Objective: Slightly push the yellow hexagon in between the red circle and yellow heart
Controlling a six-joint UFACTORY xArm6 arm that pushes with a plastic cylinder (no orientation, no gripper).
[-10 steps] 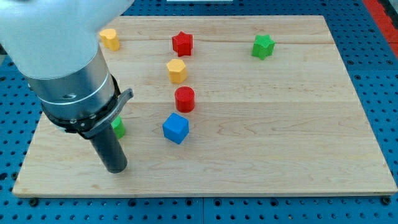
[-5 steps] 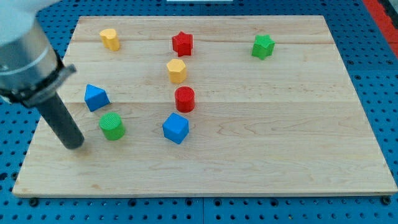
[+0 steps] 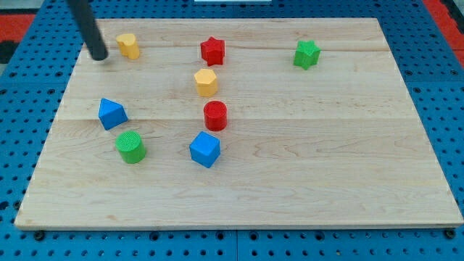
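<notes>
The yellow hexagon (image 3: 206, 82) sits near the board's middle top, just above the red circle (image 3: 215, 115). The yellow heart (image 3: 128, 45) lies at the view's upper left. My tip (image 3: 98, 56) is at the upper left, close to the left of the yellow heart and far left of the hexagon. It touches no block.
A red star (image 3: 212, 51) sits above the hexagon. A green star (image 3: 307, 54) is at the upper right. A blue triangle (image 3: 112, 113), a green circle (image 3: 131, 146) and a blue cube (image 3: 204, 148) lie in the lower left half. The wooden board (image 3: 326, 159) ends in blue pegboard.
My tip has swept from the board's lower left up to the upper left, beside the yellow heart. The arm body has left the view. No block has moved.
</notes>
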